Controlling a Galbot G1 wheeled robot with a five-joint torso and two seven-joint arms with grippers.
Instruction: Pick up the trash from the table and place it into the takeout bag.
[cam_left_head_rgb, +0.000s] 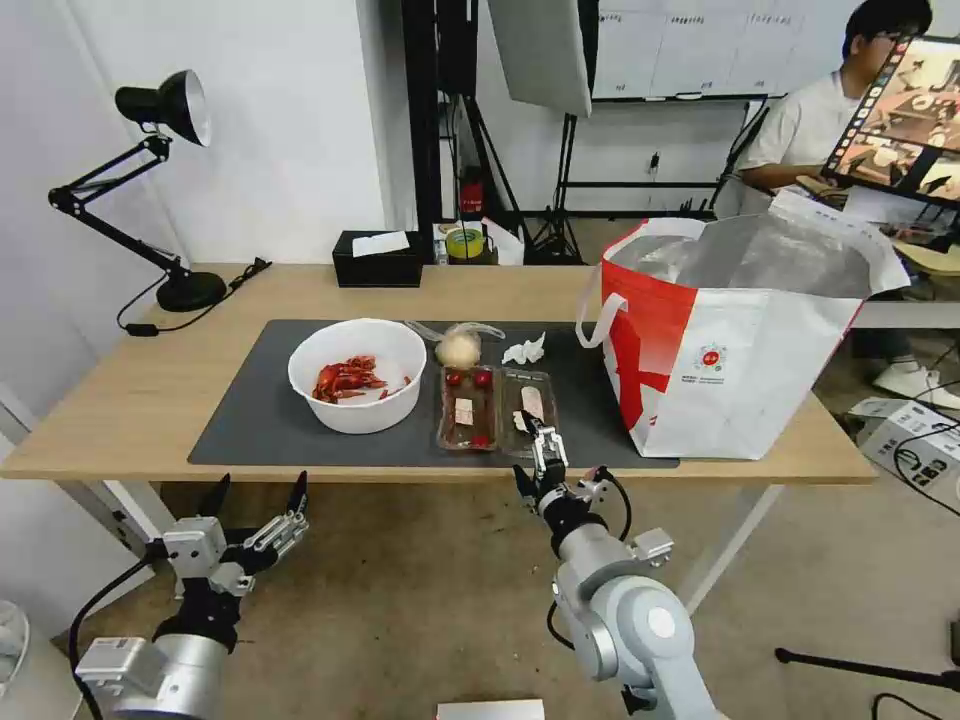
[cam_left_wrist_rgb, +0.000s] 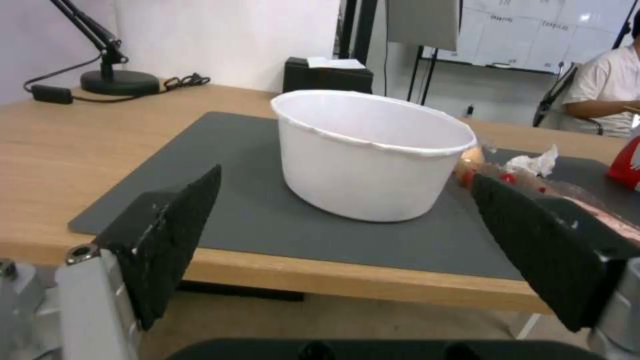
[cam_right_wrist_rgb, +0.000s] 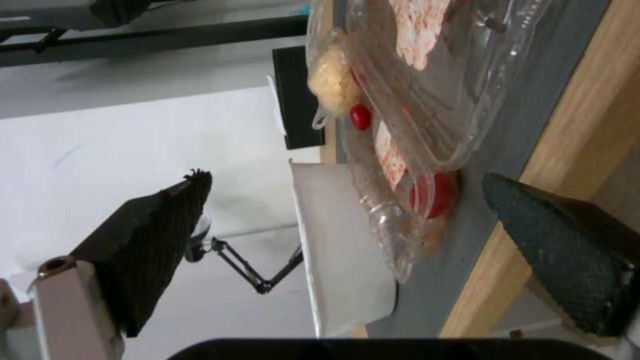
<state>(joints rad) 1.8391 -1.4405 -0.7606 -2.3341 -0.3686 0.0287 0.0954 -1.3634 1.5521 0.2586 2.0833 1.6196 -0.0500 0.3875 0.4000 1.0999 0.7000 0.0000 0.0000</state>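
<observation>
Lamp (cam_left_head_rgb: 160, 110), black, jointed arm, standing at the far left corner of the table (cam_left_head_rgb: 150, 380); its cord trails across the wood.

Left gripper (cam_left_head_rgb: 258, 502): below and in front of the table's near edge, left of centre, fingers spread wide apart, holding nothing. In the left wrist view its two black pads frame the bowl from a distance, apart from it.

Mat (cam_left_head_rgb: 260, 420): dark grey, rectangular, lying along the middle of the table.

Bowl (cam_left_head_rgb: 357, 375): white, round, on the left part of the mat, red shellfish scraps inside.

Tissue box (cam_left_head_rgb: 377, 259): black, at the far edge of the table behind the bowl, a white sheet on top.

Bun in clear bag (cam_left_head_rgb: 459, 347): beige, on the mat just right of the bowl's far rim.

Plastic tray (cam_left_head_rgb: 495, 408): clear, hinged, lying open flat on the mat right of the bowl; small red items and scraps in its two halves.

Tissue (cam_left_head_rgb: 525, 350): crumpled, white, on the mat behind the tray, right of the bun.

Right gripper (cam_left_head_rgb: 533, 452): at the table's near edge, turned on its side, one finger reaching over the near end of the tray, the other lower, off the edge. Fingers apart, clamping nothing.

Takeout bag (cam_left_head_rgb: 735, 350): white and red, foil-lined, mouth open, upright on the right end of the table, partly on the mat.
</observation>
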